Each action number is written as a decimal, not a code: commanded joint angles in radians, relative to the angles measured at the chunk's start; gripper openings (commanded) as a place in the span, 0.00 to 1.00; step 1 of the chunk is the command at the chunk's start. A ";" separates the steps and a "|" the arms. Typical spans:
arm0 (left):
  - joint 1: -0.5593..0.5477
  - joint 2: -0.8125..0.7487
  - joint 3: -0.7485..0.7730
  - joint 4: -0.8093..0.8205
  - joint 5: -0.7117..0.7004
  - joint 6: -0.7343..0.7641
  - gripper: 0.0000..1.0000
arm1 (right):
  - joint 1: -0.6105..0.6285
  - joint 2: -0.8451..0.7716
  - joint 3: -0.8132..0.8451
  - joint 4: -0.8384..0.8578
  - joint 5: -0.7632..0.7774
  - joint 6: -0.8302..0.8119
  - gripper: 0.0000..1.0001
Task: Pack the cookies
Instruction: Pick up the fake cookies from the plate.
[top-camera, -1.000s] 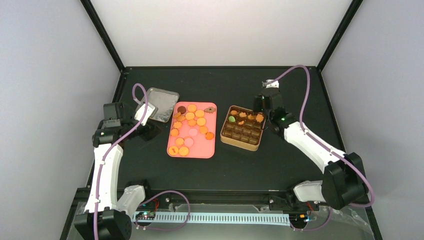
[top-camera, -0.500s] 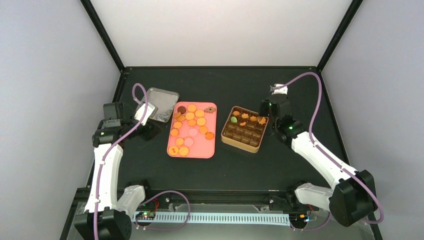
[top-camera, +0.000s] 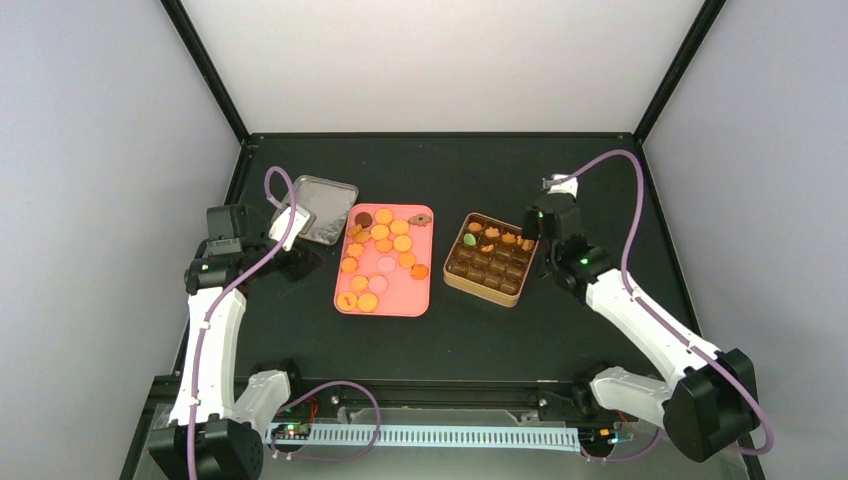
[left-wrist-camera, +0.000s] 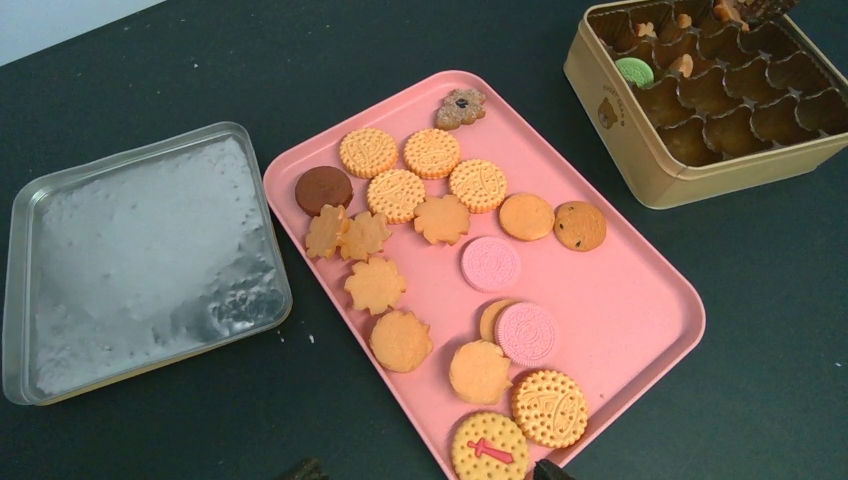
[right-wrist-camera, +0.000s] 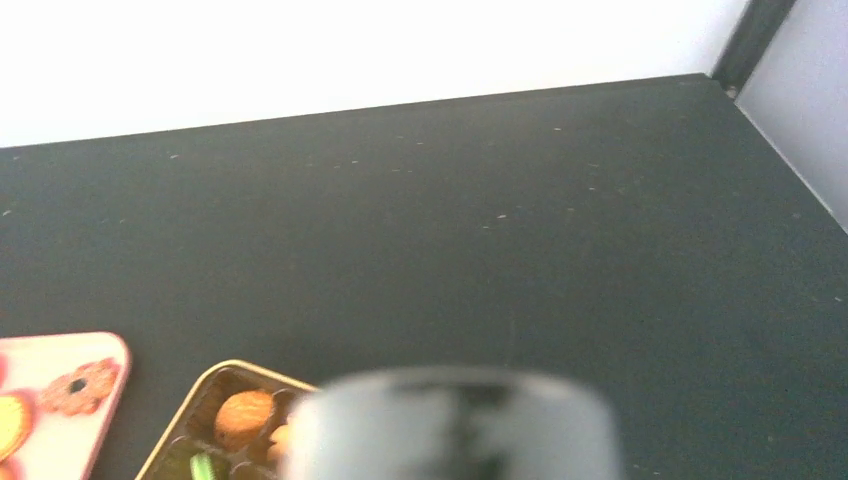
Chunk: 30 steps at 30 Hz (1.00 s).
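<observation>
Many small round cookies (top-camera: 380, 250), mostly orange with a few pink and one dark brown, lie on a pink tray (top-camera: 410, 295); the left wrist view shows them close up (left-wrist-camera: 440, 220). A gold tin (top-camera: 478, 292) with brown compartment cups holds a green cookie (left-wrist-camera: 633, 70) and several orange ones (top-camera: 495, 237) in its two far rows. My left gripper (top-camera: 305, 262) is open and empty just left of the tray; only its fingertips (left-wrist-camera: 548, 470) show. My right gripper (top-camera: 543, 250) hovers at the tin's right edge. In its own view (right-wrist-camera: 455, 425) it is a blurred mass with no gap.
The tin's silver lid (top-camera: 322, 205) lies upside down left of the tray's far end and shows in the left wrist view (left-wrist-camera: 140, 260). The right wrist view catches the tin's far corner (right-wrist-camera: 215, 385), a flower cookie (right-wrist-camera: 83, 385), bare black table and the back wall.
My right gripper has moved from over the tin's far right compartments to the right, off the tin. The left arm and the tray cookies have not moved.
</observation>
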 joint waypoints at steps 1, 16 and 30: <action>0.009 -0.006 0.004 0.002 0.009 0.016 0.56 | 0.095 -0.033 0.047 0.054 0.042 -0.046 0.27; 0.068 -0.004 0.012 -0.034 0.005 0.039 0.60 | 0.497 0.336 0.304 0.328 -0.111 -0.157 0.34; 0.093 0.011 0.003 -0.041 0.030 0.059 0.60 | 0.497 0.490 0.282 0.379 -0.169 -0.174 0.35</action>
